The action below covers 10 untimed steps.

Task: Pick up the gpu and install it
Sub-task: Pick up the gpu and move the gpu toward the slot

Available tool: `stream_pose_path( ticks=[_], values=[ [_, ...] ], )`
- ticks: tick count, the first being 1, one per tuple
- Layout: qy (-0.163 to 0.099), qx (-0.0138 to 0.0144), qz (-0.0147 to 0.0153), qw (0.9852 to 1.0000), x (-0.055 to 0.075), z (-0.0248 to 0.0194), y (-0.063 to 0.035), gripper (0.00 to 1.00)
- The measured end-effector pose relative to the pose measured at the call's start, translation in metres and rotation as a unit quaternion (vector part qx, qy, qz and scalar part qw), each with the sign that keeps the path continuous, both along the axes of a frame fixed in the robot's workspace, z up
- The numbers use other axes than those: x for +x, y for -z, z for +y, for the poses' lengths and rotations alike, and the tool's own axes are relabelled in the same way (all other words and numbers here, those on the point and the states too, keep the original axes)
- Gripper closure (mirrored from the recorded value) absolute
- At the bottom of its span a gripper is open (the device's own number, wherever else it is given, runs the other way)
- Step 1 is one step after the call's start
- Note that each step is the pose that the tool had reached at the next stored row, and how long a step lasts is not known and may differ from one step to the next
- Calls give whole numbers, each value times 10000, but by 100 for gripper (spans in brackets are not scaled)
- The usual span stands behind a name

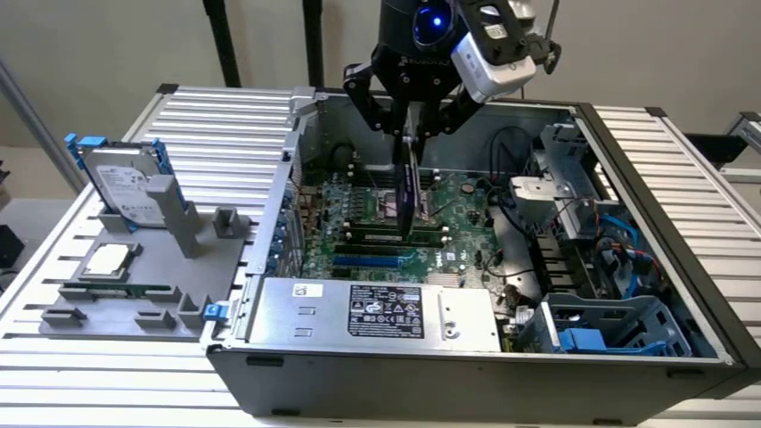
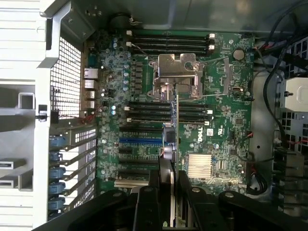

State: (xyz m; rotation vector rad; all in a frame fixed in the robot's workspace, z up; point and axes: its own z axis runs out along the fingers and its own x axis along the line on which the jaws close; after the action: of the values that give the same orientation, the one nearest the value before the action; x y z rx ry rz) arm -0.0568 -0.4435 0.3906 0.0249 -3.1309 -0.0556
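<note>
My gripper [image 1: 411, 132] hangs over the open computer case [image 1: 618, 160], shut on the gpu [image 1: 411, 192]. The gpu is a thin dark card held on edge, pointing down towards the green motherboard [image 1: 462, 198] without touching it. In the wrist view the gpu [image 2: 174, 115] appears edge-on as a narrow strip running out from between my black fingers [image 2: 149, 202]. It lies across the black memory slots [image 2: 144, 111], with the blue expansion slot [image 2: 139, 141] beside it. The silver processor socket [image 2: 175, 74] is just past the card's far end.
A power supply [image 1: 369, 312] fills the case's near side, and drive cages with cables [image 1: 583, 223] line the exterior view's right. On the grey fixture [image 1: 167, 276] at the exterior view's left stand a silver hard drive with blue rails [image 1: 125, 183], a processor [image 1: 107, 260] and a memory stick [image 1: 116, 291].
</note>
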Motion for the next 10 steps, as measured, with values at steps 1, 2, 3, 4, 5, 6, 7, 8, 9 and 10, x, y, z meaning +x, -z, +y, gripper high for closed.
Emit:
stream_pose_path(
  ticks=[1,2,3,4,5,6,7,8,9,10],
  values=[
    [-89,2,-2,10000,0,0,2,100],
    [-182,3,-5,9998,0,0,4,100],
    [-274,4,-7,9996,0,1,6,100],
    [-363,5,-10,9993,0,0,9,100],
    [-451,6,-13,9990,0,0,12,100],
    [-543,6,-17,9985,0,0,14,100],
    [-639,6,-22,9980,0,0,18,100],
    [-748,6,-28,9972,0,0,22,100],
    [-838,6,-33,9965,0,0,25,100],
    [-930,6,-38,9957,0,0,29,100]
  ],
)
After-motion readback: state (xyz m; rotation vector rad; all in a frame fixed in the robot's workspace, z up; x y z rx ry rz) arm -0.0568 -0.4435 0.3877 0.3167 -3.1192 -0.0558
